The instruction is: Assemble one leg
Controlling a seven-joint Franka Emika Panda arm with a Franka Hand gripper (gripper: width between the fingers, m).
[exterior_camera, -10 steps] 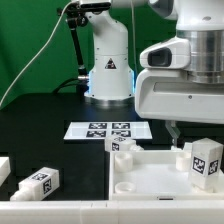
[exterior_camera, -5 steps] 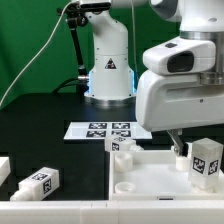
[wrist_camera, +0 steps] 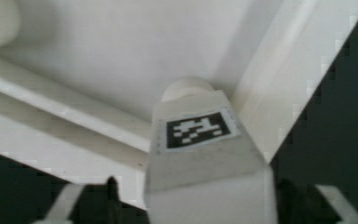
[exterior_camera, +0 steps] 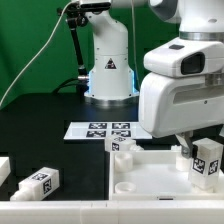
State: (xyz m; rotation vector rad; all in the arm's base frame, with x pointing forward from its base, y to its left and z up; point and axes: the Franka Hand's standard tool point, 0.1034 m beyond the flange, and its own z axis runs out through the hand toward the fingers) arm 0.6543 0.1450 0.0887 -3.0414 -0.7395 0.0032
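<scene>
gripper closing, fingers spread either side of leg | leg stands on white panel, 4 o'clock in exterior view | marker board at its 10 o'clock

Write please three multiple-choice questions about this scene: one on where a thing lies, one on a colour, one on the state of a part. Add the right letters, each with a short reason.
1. In the exterior view, the marker board lies
A. on the table, between the robot base and the white panel
B. on top of the white panel
C. at the view's left edge

2. The table top is
A. green
B. white
C. black

3. The leg under the claw
A. lies on its side
B. stands upright on the white panel
C. leans on the marker board

Answers:
1 A, as the board rests flat on the table in front of the base and behind the panel.
2 C, as the surface around the parts is black.
3 B, as its lower end sits on the panel and its tag faces sideways.
</scene>
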